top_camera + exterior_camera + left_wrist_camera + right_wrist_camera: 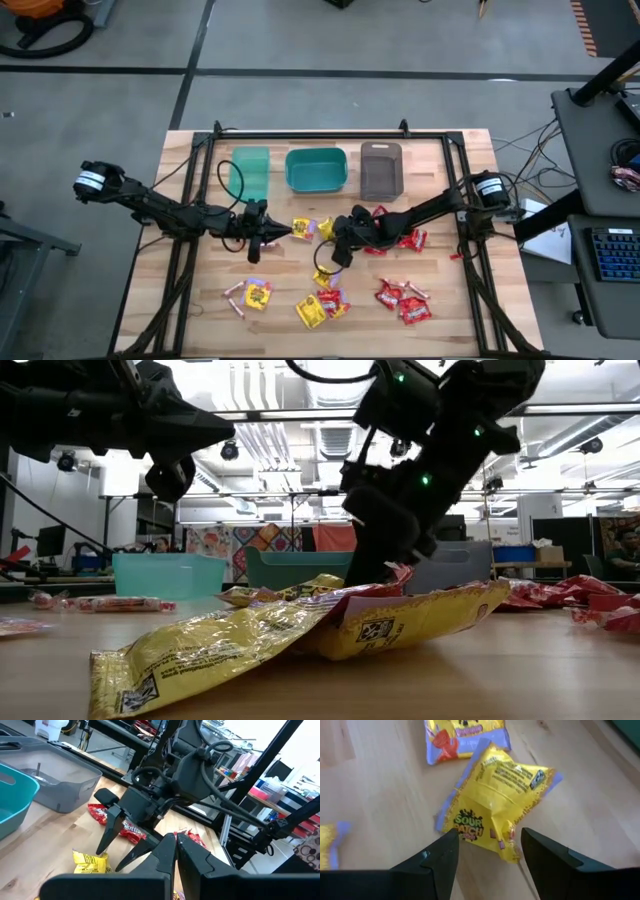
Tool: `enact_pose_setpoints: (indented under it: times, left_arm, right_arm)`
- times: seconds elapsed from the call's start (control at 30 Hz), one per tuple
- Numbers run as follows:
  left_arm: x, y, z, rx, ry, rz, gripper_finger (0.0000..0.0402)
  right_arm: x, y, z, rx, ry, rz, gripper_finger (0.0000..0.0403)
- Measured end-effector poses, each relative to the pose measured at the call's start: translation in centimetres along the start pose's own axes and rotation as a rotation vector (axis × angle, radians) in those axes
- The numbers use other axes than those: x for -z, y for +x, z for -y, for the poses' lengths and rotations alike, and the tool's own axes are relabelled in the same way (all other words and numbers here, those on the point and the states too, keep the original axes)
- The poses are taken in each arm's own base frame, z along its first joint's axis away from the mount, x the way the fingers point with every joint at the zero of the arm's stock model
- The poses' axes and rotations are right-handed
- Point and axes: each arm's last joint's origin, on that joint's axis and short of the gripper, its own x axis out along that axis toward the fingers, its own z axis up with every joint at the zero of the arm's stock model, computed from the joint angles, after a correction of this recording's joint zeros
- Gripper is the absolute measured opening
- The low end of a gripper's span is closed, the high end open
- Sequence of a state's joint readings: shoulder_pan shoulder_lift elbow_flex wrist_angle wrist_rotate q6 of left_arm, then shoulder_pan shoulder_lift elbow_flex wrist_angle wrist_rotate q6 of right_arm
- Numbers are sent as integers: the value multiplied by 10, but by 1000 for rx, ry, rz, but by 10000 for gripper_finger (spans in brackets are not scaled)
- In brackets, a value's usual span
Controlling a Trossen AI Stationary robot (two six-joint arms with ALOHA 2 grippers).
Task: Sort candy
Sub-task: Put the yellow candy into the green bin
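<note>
Candy lies scattered on the wooden table: yellow packets (303, 228), red packets (410, 240) and thin pinkish sticks (235, 290). My right gripper (490, 839) is open, pointing down over a yellow Sour Patch packet (495, 800) that lies flat on the table near its middle (325, 229). Its fingers stand on either side of the packet's near corner; I see no touch. It also shows in the left wrist view (120, 847) above a yellow packet (90, 862). My left gripper (176, 851) is shut and empty, just left of the yellow packets (280, 234).
Three bins stand in a row at the far side: a green one (250, 172), a teal one (317, 170) and a grey one (380, 170). More yellow and red packets (320, 305) lie toward the near edge, and red ones (405, 300) at the near right.
</note>
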State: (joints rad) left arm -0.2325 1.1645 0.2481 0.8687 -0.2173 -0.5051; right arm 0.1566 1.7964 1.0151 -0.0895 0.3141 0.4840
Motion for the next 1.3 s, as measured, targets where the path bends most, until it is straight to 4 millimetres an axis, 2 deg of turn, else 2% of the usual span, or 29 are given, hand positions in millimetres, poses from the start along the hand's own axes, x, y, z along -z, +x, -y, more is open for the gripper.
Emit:
enact_pose_setpoints:
  times: [0.23, 0.5, 0.6, 0.77, 0.83, 1.1, 1.3]
  left_arm:
    - [1, 0, -1, -6, 22, -10, 0]
    - [1, 0, -1, -7, 29, -12, 0]
    - [1, 0, -1, -8, 29, -12, 0]
    - [1, 0, -1, -6, -2, -10, 0]
    - [-1, -1, 0, -1, -21, -1, 0]
    - [-9, -6, 5, 56, -83, 19, 0]
    - [-14, -11, 7, 75, -125, 18, 0]
  right_arm:
    - [-13, -6, -4, 0, 16, 4, 197]
    - [-2, 17, -2, 30, -13, -31, 181]
    - [1, 23, -2, 36, -36, -39, 146]
    - [3, 25, -2, 43, -100, -49, 39]
    - [2, 23, -1, 39, -134, -48, 19]
    - [-12, 1, -2, -8, -222, -30, 9]
    - [-44, -29, 2, -25, -269, 43, 9]
